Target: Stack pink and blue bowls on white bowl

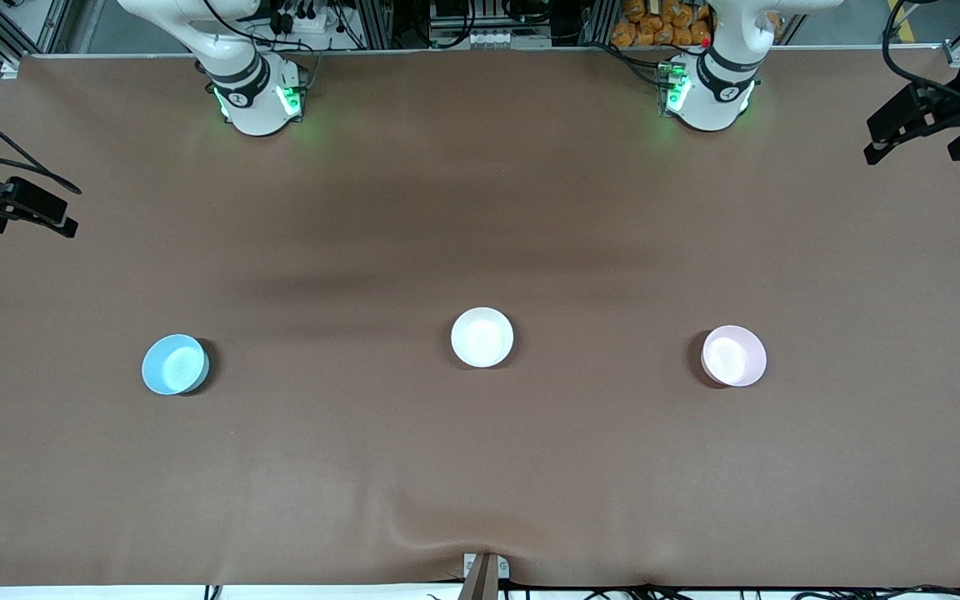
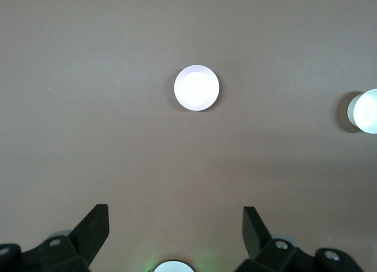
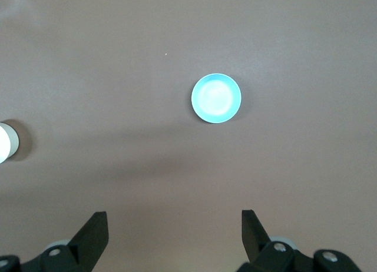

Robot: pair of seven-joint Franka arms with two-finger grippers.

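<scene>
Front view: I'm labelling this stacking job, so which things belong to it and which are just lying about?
Job:
pink bowl
blue bowl
white bowl, between them
left gripper, open, high at its table end
right gripper, open, likewise

Lying about:
nothing on the brown table

Three small round bowls with a smooth, glossy finish, seemingly plastic or glazed, are seen: a light sky-blue bowl (image 1: 174,364), a plain white bowl (image 1: 482,337) and a pale pink bowl (image 1: 733,356). Bright glare is caught inside each. They are set on a matt brown table covering (image 1: 480,467), cloth-like, faintly wrinkled at its near edge. Matt black, plastic-looking gripper fingers (image 2: 94,228) are seen in both wrist views.
</scene>
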